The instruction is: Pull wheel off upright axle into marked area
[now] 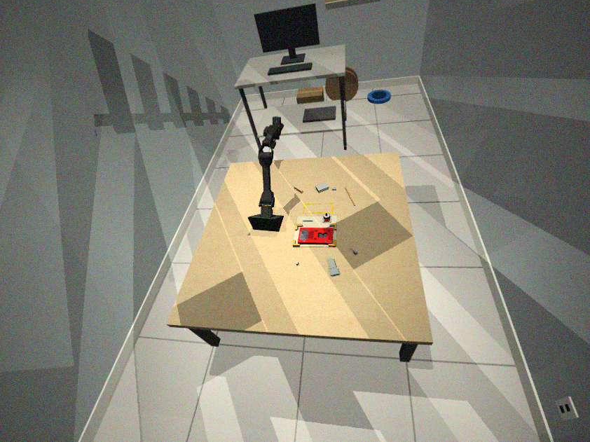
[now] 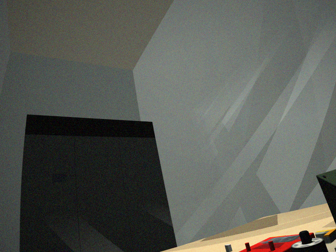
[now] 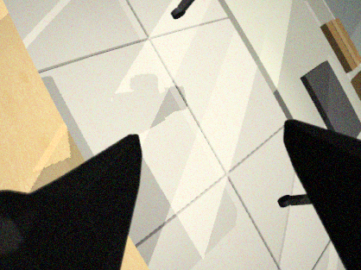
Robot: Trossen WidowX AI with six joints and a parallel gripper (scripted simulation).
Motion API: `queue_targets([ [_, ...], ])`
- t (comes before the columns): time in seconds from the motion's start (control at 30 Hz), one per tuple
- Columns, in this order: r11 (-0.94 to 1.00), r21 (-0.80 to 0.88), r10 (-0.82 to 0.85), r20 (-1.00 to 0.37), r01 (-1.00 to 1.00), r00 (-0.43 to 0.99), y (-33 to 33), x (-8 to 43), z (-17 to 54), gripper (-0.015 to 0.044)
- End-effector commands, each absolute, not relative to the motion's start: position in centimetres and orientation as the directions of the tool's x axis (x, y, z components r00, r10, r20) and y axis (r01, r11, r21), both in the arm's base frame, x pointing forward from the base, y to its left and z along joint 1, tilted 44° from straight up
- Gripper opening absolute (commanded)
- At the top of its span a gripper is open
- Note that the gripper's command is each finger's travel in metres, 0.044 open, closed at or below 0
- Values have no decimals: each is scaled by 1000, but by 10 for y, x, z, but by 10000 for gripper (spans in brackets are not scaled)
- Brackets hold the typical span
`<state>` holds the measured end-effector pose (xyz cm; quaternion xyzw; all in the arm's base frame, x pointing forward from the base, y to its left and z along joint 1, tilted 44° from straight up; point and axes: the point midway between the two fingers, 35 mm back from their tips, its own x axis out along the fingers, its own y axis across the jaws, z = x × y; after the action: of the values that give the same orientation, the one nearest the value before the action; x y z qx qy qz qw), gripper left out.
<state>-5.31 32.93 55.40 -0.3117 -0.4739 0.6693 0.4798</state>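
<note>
The black and white wheel (image 1: 326, 218) (image 2: 316, 248) sits around the upright black axle (image 2: 305, 236), at the back right of the fixture in the top view. The marked area is a thin yellow outline (image 1: 317, 203) on the table just behind it, with nothing inside. My gripper (image 3: 212, 137) is open, with nothing between its black fingers in the wrist view. It is at the raised end of the arm, high and far from the wheel, toward the back. Its fingers are too small to make out in the top view and out of view in the exterior view.
A red panel (image 1: 307, 236) with orange corner pieces is in front of the wheel. Behind the outline lie a grey block (image 1: 321, 187) and thin brown sticks. A flat grey piece (image 1: 333, 267) lies at the front. A desk (image 1: 324, 63) with a monitor (image 1: 286, 27) stands beyond the table (image 1: 221, 314).
</note>
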Motion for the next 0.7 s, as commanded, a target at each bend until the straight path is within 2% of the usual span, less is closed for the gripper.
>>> queue_targets([
  [0.0, -189, -854, 963, -66, -485, -261, 354, -17, 522, 300],
  [0.33, -209, -555, 962, -265, -805, -67, 380, 81, 456, 300],
  [0.67, 20, -158, 890, -447, -987, 89, 368, 185, 388, 300],
])
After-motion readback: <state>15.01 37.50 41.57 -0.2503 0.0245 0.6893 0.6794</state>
